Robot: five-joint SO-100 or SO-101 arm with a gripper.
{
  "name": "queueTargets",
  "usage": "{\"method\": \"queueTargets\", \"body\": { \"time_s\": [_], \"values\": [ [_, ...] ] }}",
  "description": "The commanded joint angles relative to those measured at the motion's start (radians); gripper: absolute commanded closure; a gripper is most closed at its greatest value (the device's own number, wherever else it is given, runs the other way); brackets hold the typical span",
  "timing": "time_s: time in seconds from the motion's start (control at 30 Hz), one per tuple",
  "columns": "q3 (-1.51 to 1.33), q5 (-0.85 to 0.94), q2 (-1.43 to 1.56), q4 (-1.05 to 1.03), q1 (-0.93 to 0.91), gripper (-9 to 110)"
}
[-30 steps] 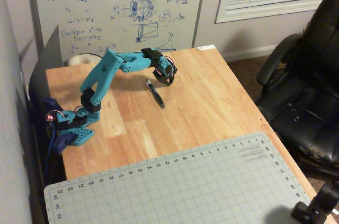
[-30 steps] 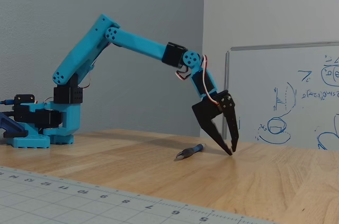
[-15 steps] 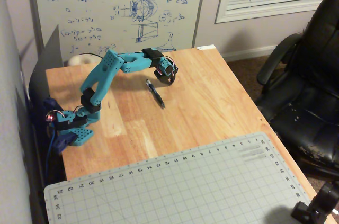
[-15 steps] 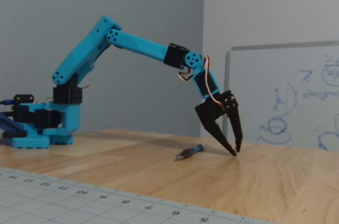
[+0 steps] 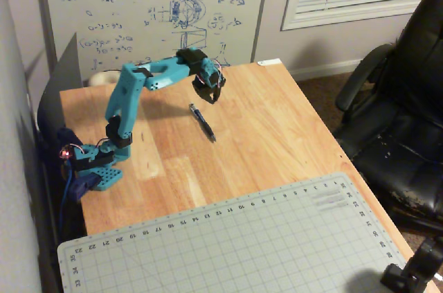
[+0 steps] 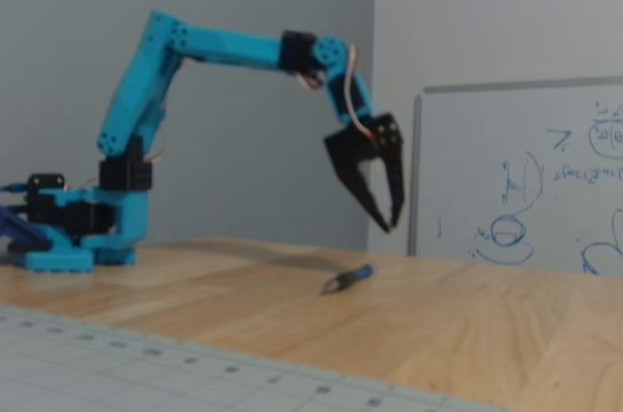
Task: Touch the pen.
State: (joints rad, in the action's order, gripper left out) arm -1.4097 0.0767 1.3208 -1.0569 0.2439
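The pen (image 5: 203,122) is a thin dark stick lying flat on the wooden table (image 5: 277,127), pointing toward the camera in a fixed view (image 6: 348,279). The blue arm's black gripper (image 5: 211,98) hangs in the air above and just beyond the pen's far end. In a fixed view the gripper (image 6: 391,226) points down with its fingertips meeting, well above the tabletop and apart from the pen. Nothing is held between the fingers.
The arm's base (image 5: 93,168) sits at the table's left edge. A grey cutting mat (image 5: 242,244) covers the near part of the table. A whiteboard (image 5: 152,9) stands behind, and a black office chair (image 5: 401,113) is at the right.
The gripper has risen from the tabletop beside the pen's far end and drawn back toward the base. The pen has not moved.
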Motion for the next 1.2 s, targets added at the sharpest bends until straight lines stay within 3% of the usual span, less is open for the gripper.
{"method": "queueTargets", "body": {
  "time_s": [0.0,0.6,0.93,1.17],
  "values": [
    [-0.051,0.008,0.218,-0.067,-0.009,101],
    [-0.466,-0.003,0.36,-0.071,-0.114,101],
    [-0.459,-0.005,0.348,0.29,-0.101,101],
    [-0.506,-0.006,0.225,0.353,-0.055,101]
  ]
}}
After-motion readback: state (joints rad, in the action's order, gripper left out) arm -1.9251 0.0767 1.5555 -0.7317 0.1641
